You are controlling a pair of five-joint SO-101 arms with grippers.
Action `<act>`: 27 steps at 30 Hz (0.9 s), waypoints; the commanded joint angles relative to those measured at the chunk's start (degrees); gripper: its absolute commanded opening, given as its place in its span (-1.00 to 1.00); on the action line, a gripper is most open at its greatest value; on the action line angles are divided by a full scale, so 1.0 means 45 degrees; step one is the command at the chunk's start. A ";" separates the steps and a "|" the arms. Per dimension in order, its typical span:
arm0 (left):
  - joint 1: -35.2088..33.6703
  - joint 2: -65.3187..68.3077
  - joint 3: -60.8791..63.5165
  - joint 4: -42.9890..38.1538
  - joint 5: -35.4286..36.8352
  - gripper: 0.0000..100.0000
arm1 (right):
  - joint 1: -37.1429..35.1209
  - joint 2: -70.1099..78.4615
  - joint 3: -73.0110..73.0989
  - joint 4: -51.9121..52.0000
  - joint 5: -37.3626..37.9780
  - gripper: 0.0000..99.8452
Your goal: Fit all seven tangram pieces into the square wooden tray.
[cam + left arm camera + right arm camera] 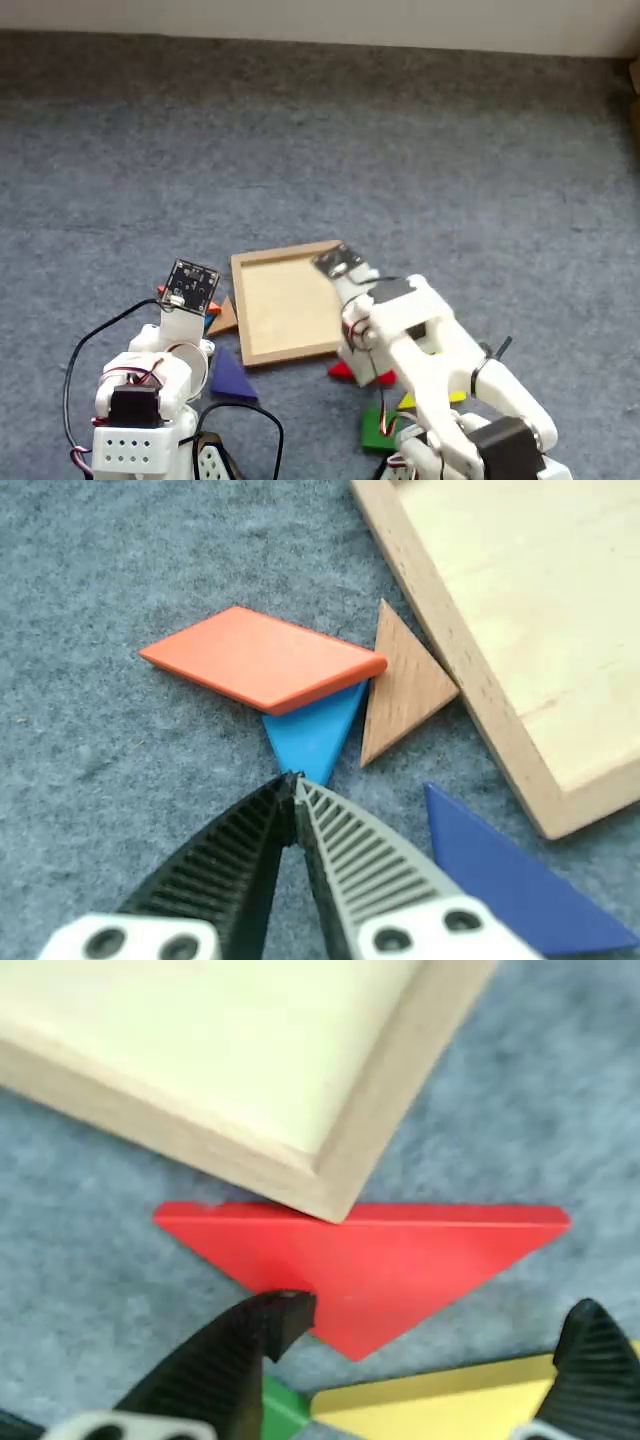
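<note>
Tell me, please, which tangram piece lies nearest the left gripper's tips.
The light blue triangle: its point almost meets the left gripper; the orange parallelogram, wooden triangle and dark blue triangle lie farther off.

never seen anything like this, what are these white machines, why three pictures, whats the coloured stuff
These are two robot arms, each ending in a pincer. The high view looks down from a fixed camera; the other two come from wrist cameras. On the grey carpet lies a square wooden tray with tangram pieces around it: near the left arm an orange parallelogram, a light blue triangle, a wooden triangle and a dark blue triangle; near the right arm a red triangle, a yellow piece and a green piece. The left pincer is shut, its tips by the light blue triangle. The right pincer is open above the red triangle. Neither holds anything.
</note>
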 commanded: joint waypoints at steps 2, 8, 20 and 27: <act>-0.0107 -0.0400 0.0264 0.0059 -0.0098 -0.99 | 0.2022 0.1201 -0.1241 -0.1123 0.1074 -0.24; -0.0107 -0.0400 0.0264 0.0059 -0.0098 -0.99 | 0.3546 0.2061 -0.3175 -0.1534 0.1192 -0.24; -0.0107 -0.0400 0.0264 0.0059 -0.0098 -0.99 | 0.3077 0.1514 -0.5558 0.0674 -0.3712 -0.24; -0.0107 -0.0400 0.0264 0.0059 -0.0098 -0.99 | 0.1690 0.1534 -0.5929 -0.0147 -0.6584 -0.24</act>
